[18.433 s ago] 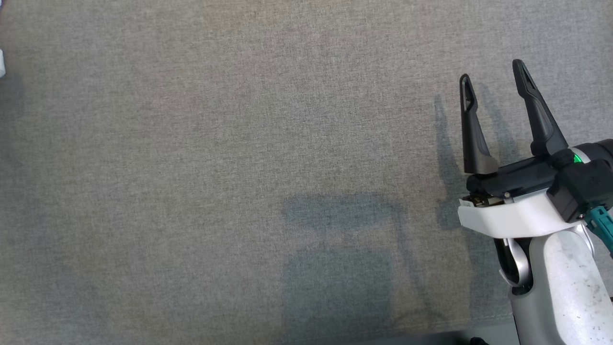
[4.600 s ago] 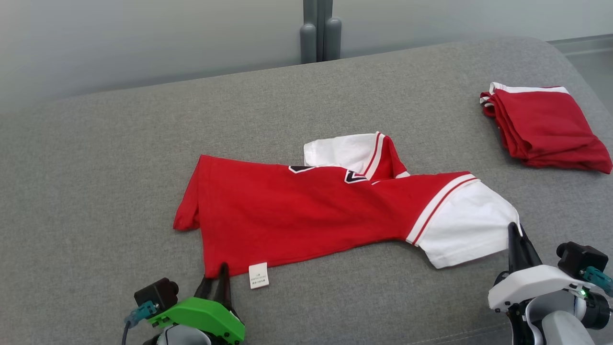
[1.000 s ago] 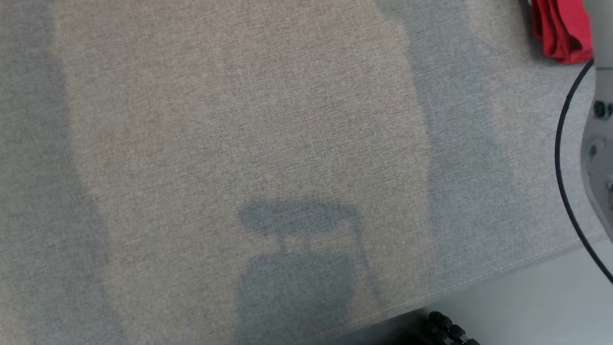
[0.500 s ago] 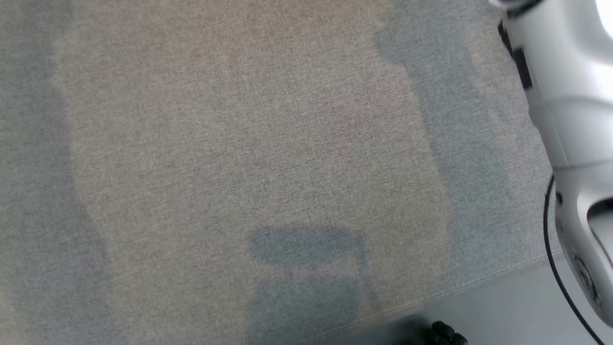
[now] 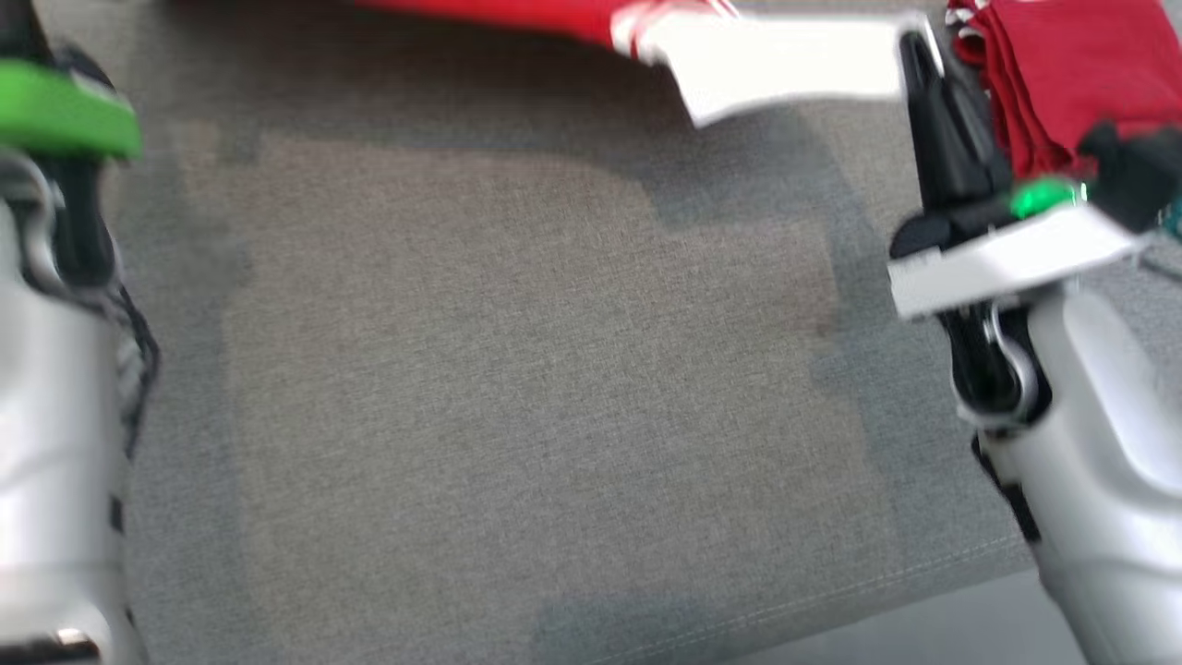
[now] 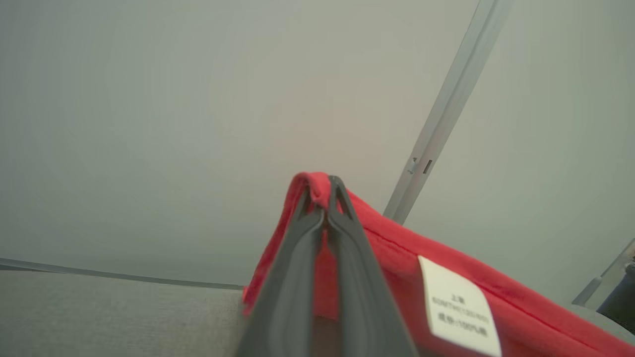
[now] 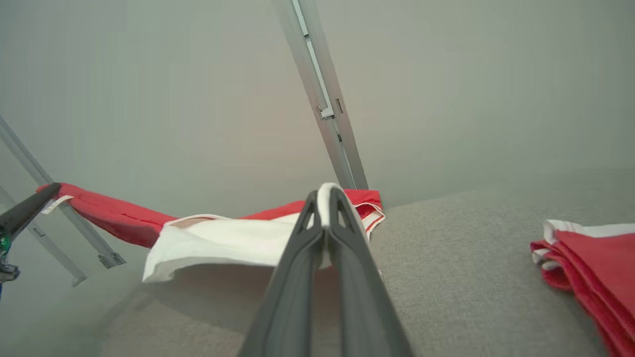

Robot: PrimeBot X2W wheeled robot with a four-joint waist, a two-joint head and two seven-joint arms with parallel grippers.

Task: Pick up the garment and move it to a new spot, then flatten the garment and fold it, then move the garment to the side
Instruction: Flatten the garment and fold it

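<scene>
The garment [image 5: 766, 60], a red shirt with white sleeves, hangs stretched between my two grippers above the grey cushion [image 5: 508, 369]. My right gripper [image 5: 919, 46] is shut on the edge of a white sleeve [image 7: 223, 243]; in the right wrist view its fingers [image 7: 327, 196] pinch that white cloth. In the left wrist view my left gripper [image 6: 325, 191] is shut on the red hem [image 6: 397, 248], near a white label [image 6: 456, 307]. The left arm's green housing [image 5: 55, 111] sits at the upper left of the blurred head view.
A second red garment [image 5: 1080, 83], folded, lies on the cushion at the far right, also seen as the folded garment [image 7: 595, 267]. The cushion's front seam [image 5: 923, 573] runs along the lower right. A pale wall with a metal post [image 7: 322, 99] stands behind.
The head camera has swung: earlier it held grey cushion and my right forearm, now both arms and the lifted garment are in it.
</scene>
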